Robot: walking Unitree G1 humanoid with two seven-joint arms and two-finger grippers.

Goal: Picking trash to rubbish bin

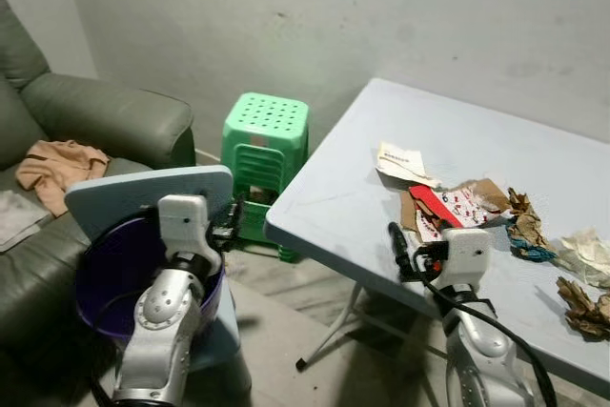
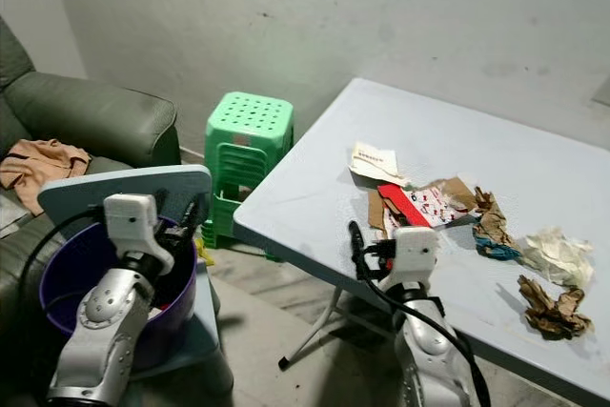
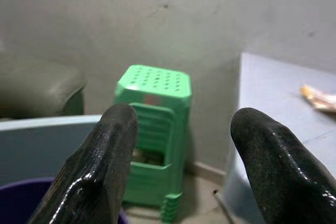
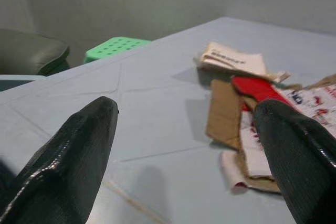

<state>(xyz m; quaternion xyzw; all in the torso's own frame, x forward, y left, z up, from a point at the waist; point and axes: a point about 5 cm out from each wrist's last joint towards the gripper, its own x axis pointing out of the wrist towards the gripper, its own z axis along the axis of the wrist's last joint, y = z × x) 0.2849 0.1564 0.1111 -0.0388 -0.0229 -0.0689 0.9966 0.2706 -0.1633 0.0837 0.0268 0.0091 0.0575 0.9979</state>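
Two silver arms rise from the bottom of the head views. At lower left, the left gripper (image 3: 181, 145) hangs above a purple rubbish bin (image 1: 105, 278), its black fingers (image 3: 100, 166) spread wide with nothing between them; past them stands a green plastic stool (image 1: 265, 145) at centre, against the grey wall. A pale blue chair back rises behind the bin. At lower centre-right, the right gripper (image 4: 184, 156) sits low over the near edge of a light blue folding table (image 1: 334, 188), fingers parted wide and empty. Beyond it, at centre-right, lies a heap of trash: a folded paper slip (image 1: 400, 161), flat brown cardboard (image 4: 223, 111), and a red-and-white printed wrapper (image 1: 448, 207). Further toward the right edge lie crumpled brown paper (image 1: 522, 216), a teal scrap (image 1: 529, 250), a crumpled white tissue (image 1: 586, 254) and another brown wad (image 1: 583, 307). At upper left, a grey-green sofa (image 1: 105, 116) carries a tan cloth (image 1: 59, 167).
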